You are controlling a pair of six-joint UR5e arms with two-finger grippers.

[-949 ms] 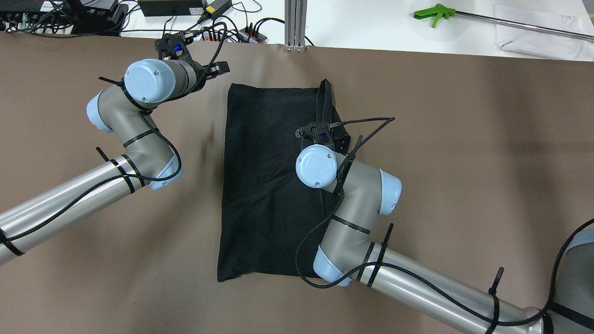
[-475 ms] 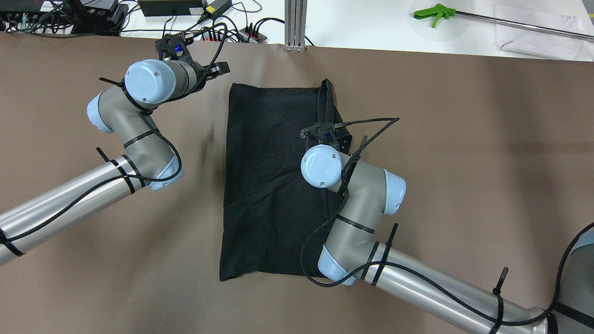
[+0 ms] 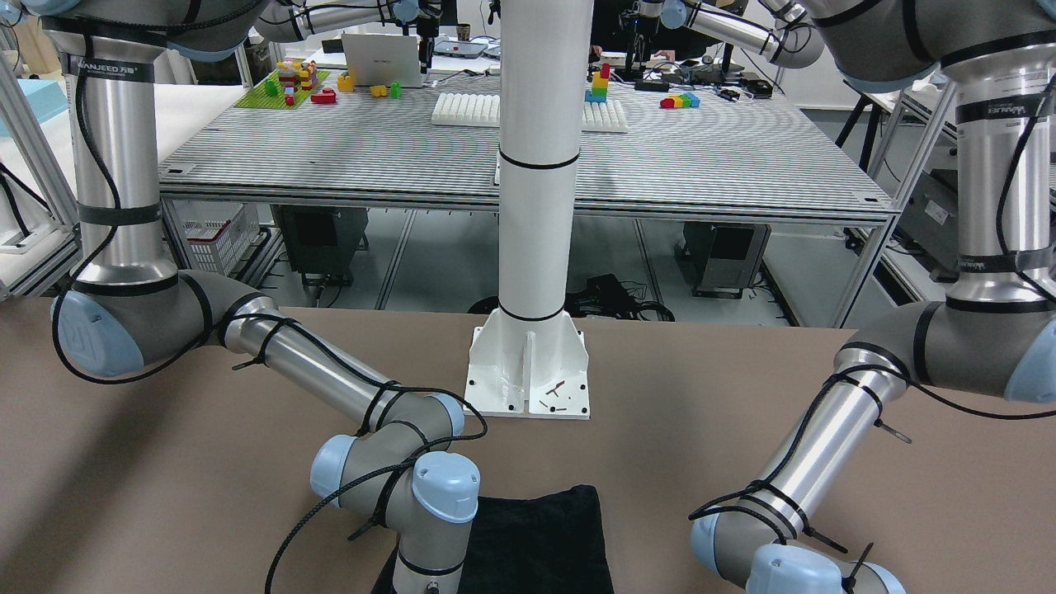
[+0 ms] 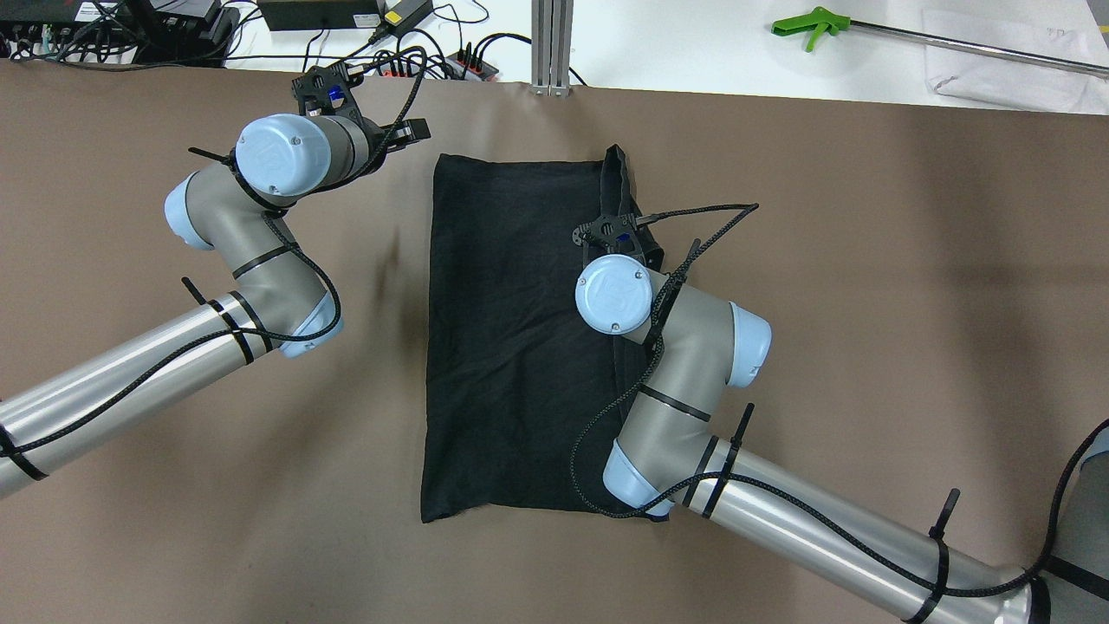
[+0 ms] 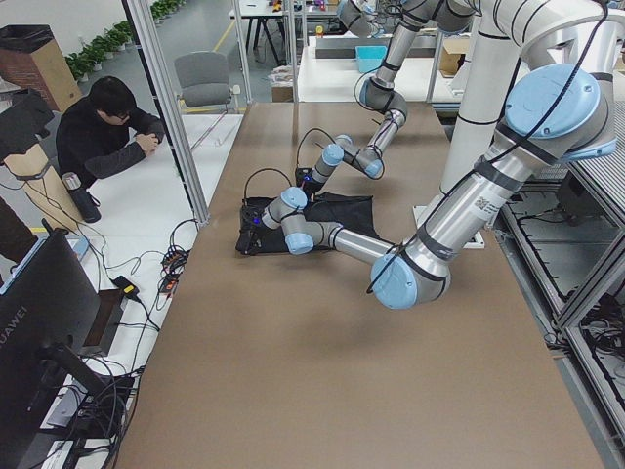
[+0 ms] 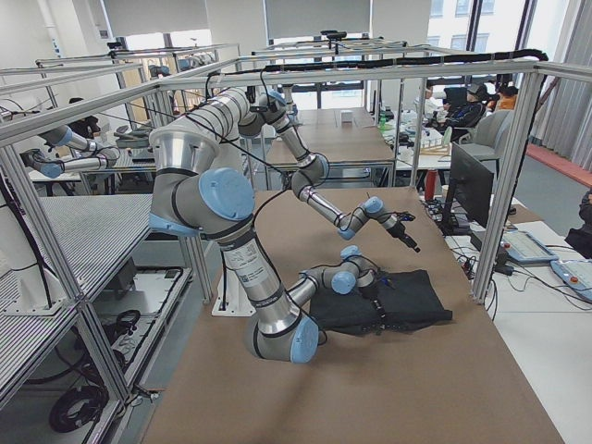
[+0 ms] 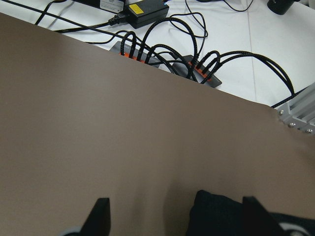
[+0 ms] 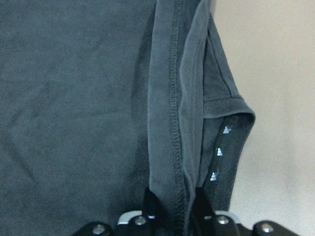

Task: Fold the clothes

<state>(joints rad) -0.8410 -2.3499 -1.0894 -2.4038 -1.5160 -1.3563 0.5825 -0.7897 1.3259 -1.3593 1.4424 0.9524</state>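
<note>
The clothes (image 4: 511, 329) are one plain black garment lying as a tall rectangle on the brown table, also seen in the front-facing view (image 3: 536, 536). My right gripper (image 8: 174, 209) stands at the garment's right side, its fingers shut on a raised fold of the hemmed edge (image 8: 172, 123). In the overhead view the right wrist (image 4: 613, 293) hides those fingers. My left gripper (image 7: 177, 221) is open just off the garment's far left corner (image 7: 211, 209), which shows between its fingers. From above, the left gripper (image 4: 414, 130) sits beside that corner, apart from the cloth.
A white pillar base (image 3: 528, 371) stands on the robot's side of the table. A power strip with cables (image 4: 472, 65) and an aluminium post (image 4: 552, 43) line the far edge. A green grabber tool (image 4: 810, 26) lies beyond it. A person (image 5: 107, 127) sits beside the table.
My right arm has moved to the right, and the garment has slid a little to the right with it. The left arm has barely moved.
</note>
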